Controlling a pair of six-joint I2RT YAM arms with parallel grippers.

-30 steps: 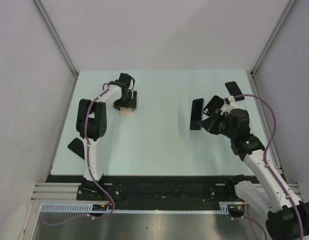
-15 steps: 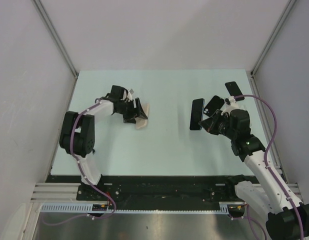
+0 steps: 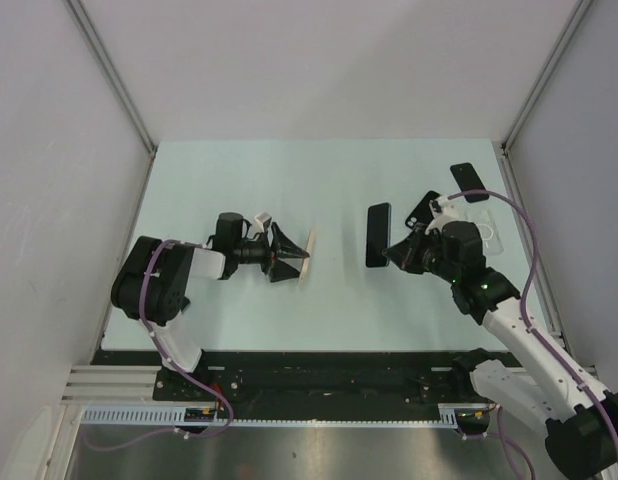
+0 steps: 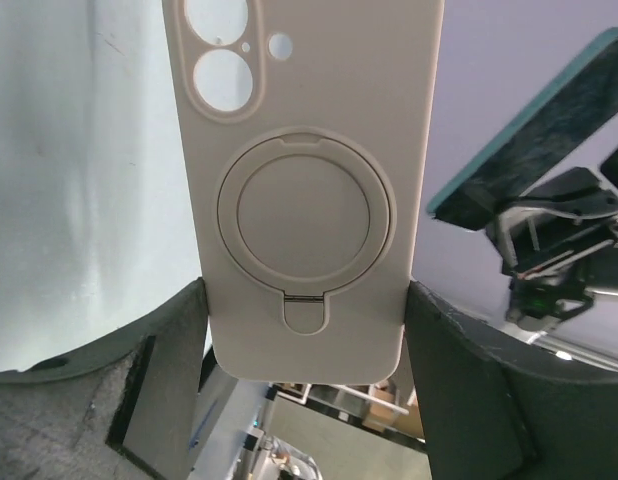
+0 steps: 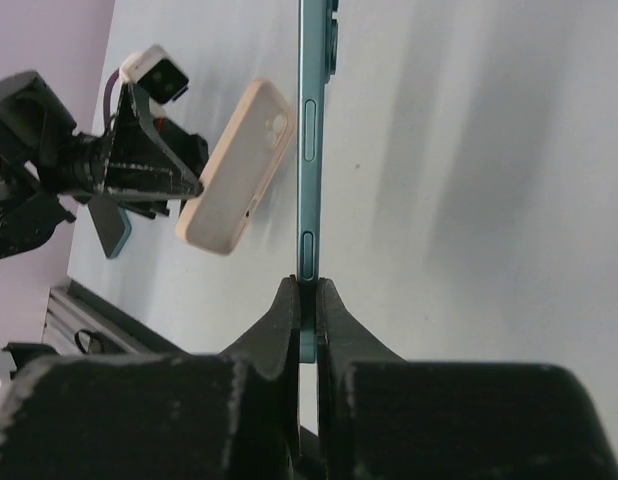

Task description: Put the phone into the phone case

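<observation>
Second phone [image 3: 467, 183] — beyond the right end effector [image 3: 392, 253].

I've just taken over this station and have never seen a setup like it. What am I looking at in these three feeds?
Two robot arms are bolted at the near edge of a pale table. The wide picture looks down from above and behind them; the other two come from a camera on each wrist. The left gripper holds a beige phone case between its fingers. The right gripper pinches a teal phone by its edge. Case and phone are apart, not yet joined.
</observation>
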